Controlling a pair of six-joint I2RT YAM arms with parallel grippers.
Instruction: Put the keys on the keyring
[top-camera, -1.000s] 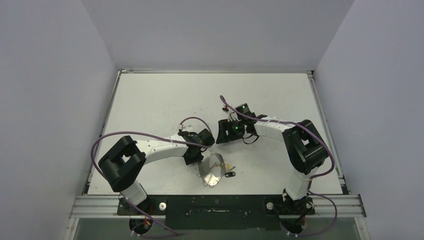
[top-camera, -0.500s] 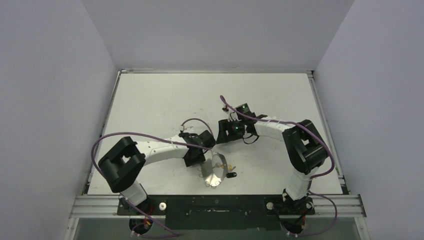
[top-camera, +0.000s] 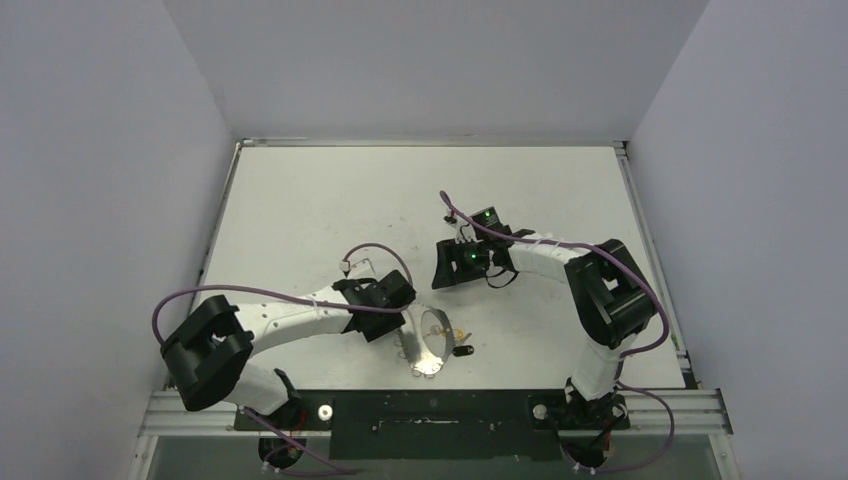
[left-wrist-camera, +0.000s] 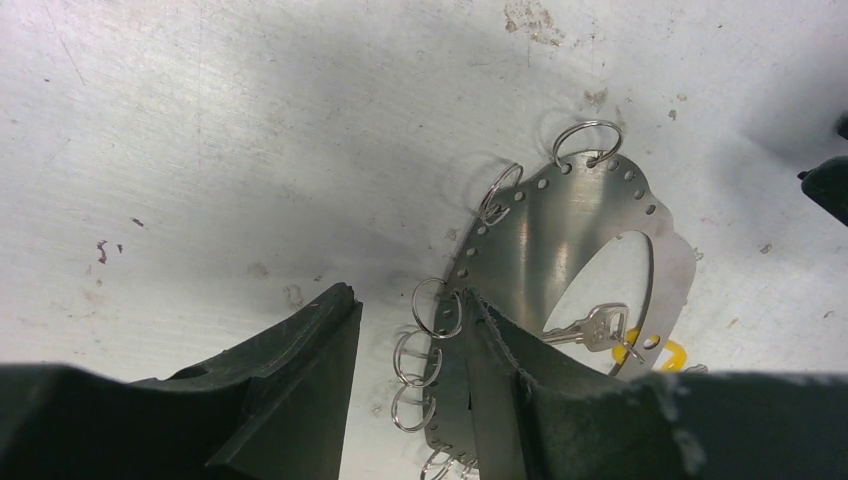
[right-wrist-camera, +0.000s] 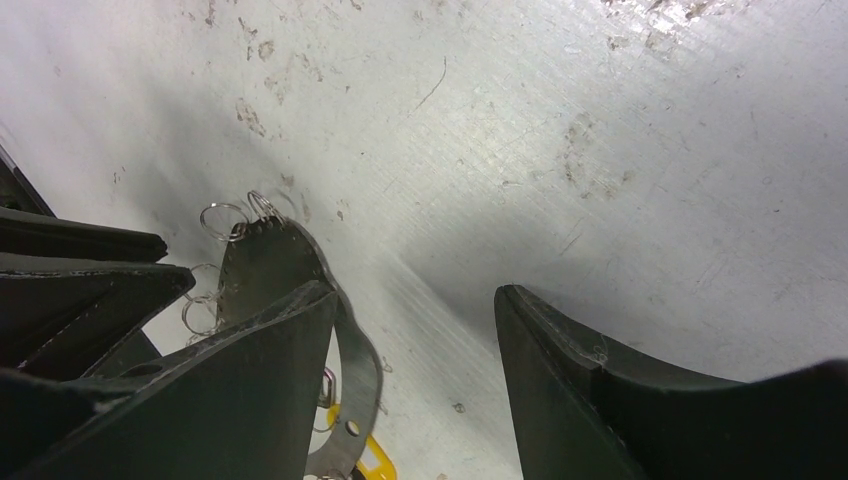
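Left wrist view: our left gripper (left-wrist-camera: 405, 300) is part open, its jaws astride the ringed edge of the keyring (left-wrist-camera: 560, 225). Our right gripper (right-wrist-camera: 412, 295) hovers wide and empty. The keyring lies flat on the table (top-camera: 300, 200) near our bases, with the left arm stretched low beside it. A silver-headed key (left-wrist-camera: 600, 325) lies within its loop.

Overhead view: even, soft light from above. The white table (top-camera: 300, 200) is bright and the walls (top-camera: 100, 200) a flat lilac-grey; shadows on the table are short and faint. Left wrist view: sharp at centre, streaky glare on the keyring (left-wrist-camera: 540, 230), shadow at 2 o'clock. The left gripper's fingers (left-wrist-camera: 290, 390) are near-black and soft at 6 o'clock. Right wrist view: table sheen is strongest at 1 o'clock, dimmer at 10. The right gripper's fingers (right-wrist-camera: 620, 400) are dark and slightly blurred.
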